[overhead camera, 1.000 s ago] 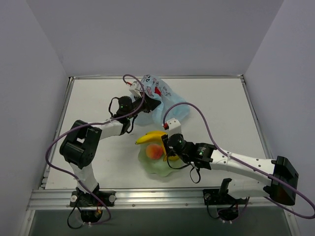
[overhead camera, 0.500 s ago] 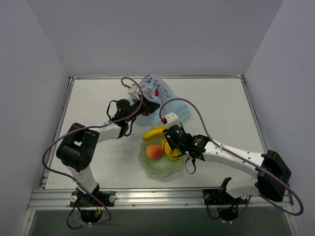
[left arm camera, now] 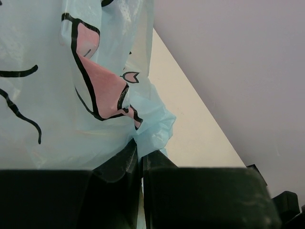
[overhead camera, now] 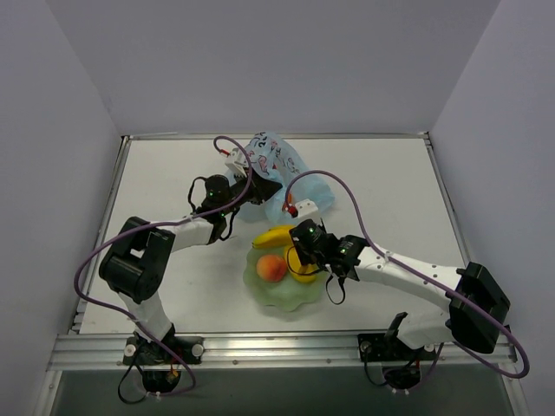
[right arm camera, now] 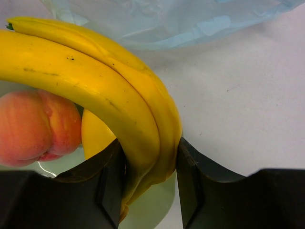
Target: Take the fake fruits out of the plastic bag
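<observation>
The light-blue plastic bag (overhead camera: 279,172) with pink-and-black print lies at the back middle of the table. My left gripper (overhead camera: 260,188) is shut on a fold of the plastic bag (left arm camera: 95,95) at its near edge. My right gripper (overhead camera: 297,245) is shut on the yellow banana (overhead camera: 274,236), holding it over the back rim of the pale green bowl (overhead camera: 290,297). In the right wrist view the banana (right arm camera: 95,81) sits between my fingers (right arm camera: 107,186). A pink-orange peach (overhead camera: 272,268) and a yellow-orange mango (overhead camera: 303,270) lie in the bowl. The peach (right arm camera: 33,124) also shows in the right wrist view.
The table's raised edges run along the left, back and right. Purple cables loop over both arms. The right arm stretches across the front right of the table.
My right gripper has moved slightly down and sideways with the banana. The left gripper has shifted slightly, still pinching the bag.
</observation>
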Available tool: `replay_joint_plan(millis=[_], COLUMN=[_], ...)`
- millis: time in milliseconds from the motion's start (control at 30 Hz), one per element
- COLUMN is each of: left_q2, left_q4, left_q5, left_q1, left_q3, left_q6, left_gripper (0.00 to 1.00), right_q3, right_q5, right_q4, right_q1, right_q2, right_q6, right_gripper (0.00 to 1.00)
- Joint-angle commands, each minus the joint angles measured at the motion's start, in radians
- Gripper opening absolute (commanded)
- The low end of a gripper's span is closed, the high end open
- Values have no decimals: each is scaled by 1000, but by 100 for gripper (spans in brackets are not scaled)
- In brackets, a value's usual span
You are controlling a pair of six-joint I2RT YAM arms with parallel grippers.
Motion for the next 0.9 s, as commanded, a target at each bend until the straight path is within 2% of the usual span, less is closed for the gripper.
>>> replay_joint_plan(millis=[0,133,333,500,567,600,667,700,767,800,867], left_q2=[-70,-72,-78,-72,-73,-75,-78,-81,-87,-89,-98], left_q4=[48,54,51,57,60,60,60,61,60,61,75], left_q5=[4,6,4,6,4,4,4,4,4,4,1], left_q1=[-2,-2,-2,-2,-2,-2,-2,-2,0,-2,-3], left_q3=[19,19,21,24,21,19,18,13,11,4,-16], left_q6=[22,21,26,21,19,19,21,22,21,18,10], left_gripper=[2,2,2,2,2,2,2,2,2,2,2], right_q3=[-7,-30,-20,-46,-52,-53,-49,-43,-38,-35,-21], right_q5=[6,20,101,83,84,84,78,75,72,71,63], right_q4=[-37,-43,-113,-118,-118,-118,-118,-118,-118,-120,-120], right_q1=[-12,-14,-3,17,31,35,48,54,52,52,52], right_q2=[-4,-3,-56,-53,-32,-26,-17,-18,-32,-39,-75], right_q6=[82,119,195,231,243,246,248,243,240,231,223], right_gripper=[21,29,27,29,33,40,46,55,61,68,76])
